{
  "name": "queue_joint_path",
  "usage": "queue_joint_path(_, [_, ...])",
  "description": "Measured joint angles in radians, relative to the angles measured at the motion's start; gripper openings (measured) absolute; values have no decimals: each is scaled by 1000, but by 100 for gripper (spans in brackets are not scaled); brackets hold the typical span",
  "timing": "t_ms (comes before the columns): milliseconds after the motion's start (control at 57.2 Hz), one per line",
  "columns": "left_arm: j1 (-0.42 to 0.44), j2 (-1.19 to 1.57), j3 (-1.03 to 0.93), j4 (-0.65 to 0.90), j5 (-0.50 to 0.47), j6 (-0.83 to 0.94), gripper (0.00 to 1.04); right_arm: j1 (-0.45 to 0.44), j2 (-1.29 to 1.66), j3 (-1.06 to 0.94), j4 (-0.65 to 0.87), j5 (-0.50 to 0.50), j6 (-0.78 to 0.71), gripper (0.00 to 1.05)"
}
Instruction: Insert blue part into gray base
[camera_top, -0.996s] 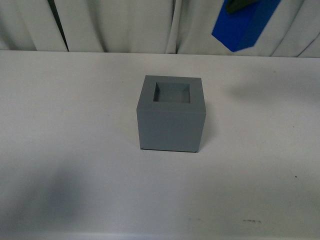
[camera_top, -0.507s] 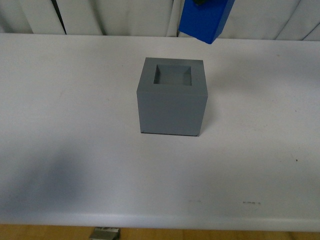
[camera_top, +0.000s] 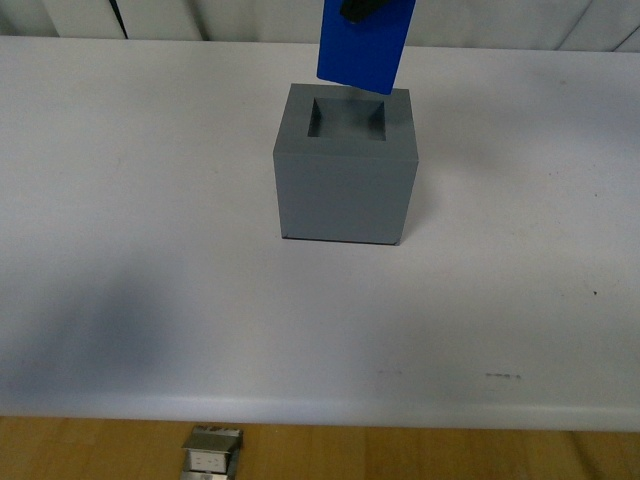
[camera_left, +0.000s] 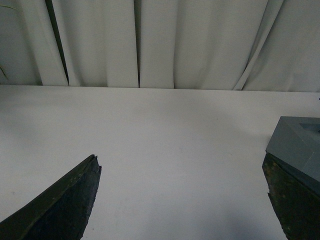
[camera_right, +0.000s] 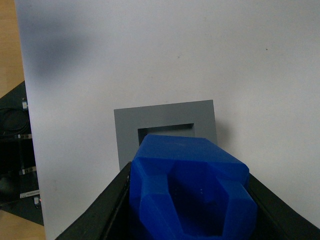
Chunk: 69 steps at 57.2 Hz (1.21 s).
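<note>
The gray base (camera_top: 345, 178) is a matte cube with a square recess in its top, standing mid-table. The blue part (camera_top: 364, 48) hangs upright just above the far rim of the recess, its lower end just short of the opening. My right gripper (camera_right: 190, 200) is shut on the blue part (camera_right: 187, 187), with the gray base (camera_right: 165, 131) below it in the right wrist view; only a dark bit of the gripper (camera_top: 365, 8) shows at the top edge of the front view. My left gripper (camera_left: 182, 200) is open and empty, low over the table, with the gray base (camera_left: 297, 147) by one finger.
The white table (camera_top: 140, 230) has a wooden floor below its front edge. A small metal piece (camera_top: 212, 452) sits at that edge. White curtains (camera_left: 150, 40) hang behind the table. Dark equipment (camera_right: 15, 150) lies off the table's side.
The blue part has moved left and down from the upper right, turning from tilted to upright, and now hangs at the base's far edge. The base has not moved.
</note>
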Motion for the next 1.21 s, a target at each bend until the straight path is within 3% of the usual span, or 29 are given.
queue_joint_path(1206, [0, 0, 0, 0, 0, 0, 98, 32, 95, 63, -26, 17, -92, 48])
